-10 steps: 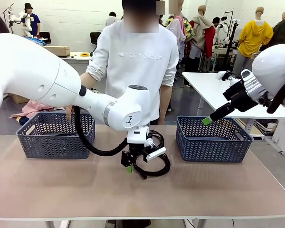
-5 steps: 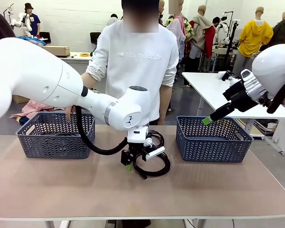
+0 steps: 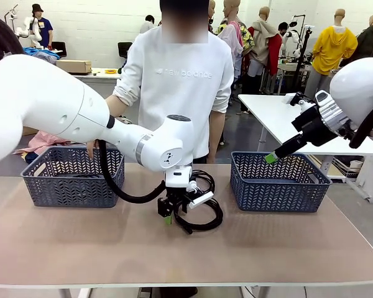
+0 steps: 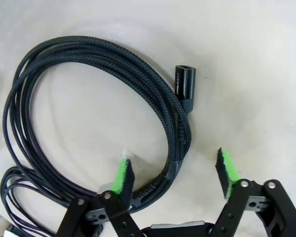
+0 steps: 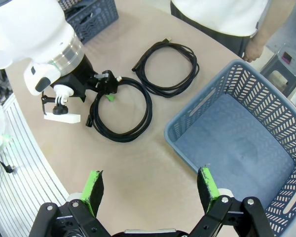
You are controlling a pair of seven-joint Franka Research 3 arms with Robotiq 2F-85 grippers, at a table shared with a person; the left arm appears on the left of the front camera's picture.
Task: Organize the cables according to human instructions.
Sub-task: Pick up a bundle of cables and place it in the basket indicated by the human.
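Observation:
Two cables lie as flat black coils on the table between the baskets. The nearer cable (image 3: 202, 216) (image 5: 121, 113) has a braided sheath and a black plug end (image 4: 185, 88). The farther cable (image 3: 203, 180) (image 5: 167, 66) lies toward the person. My left gripper (image 3: 169, 217) (image 4: 173, 170) points down at the nearer coil's edge. It is open, and the coil's strands (image 4: 180, 138) run between its green pads (image 4: 122, 174) without touching them. My right gripper (image 3: 271, 158) (image 5: 150, 187) hangs open and empty above the right basket's near left corner.
A grey-blue basket (image 3: 71, 180) stands at the left and another (image 3: 278, 186) (image 5: 232, 143) at the right. The person stands at the far edge, one hand (image 3: 90, 148) behind the left basket. The table's near half is bare.
My left gripper has sunk slightly and shifted a little left over the nearer coil. The right arm has not moved.

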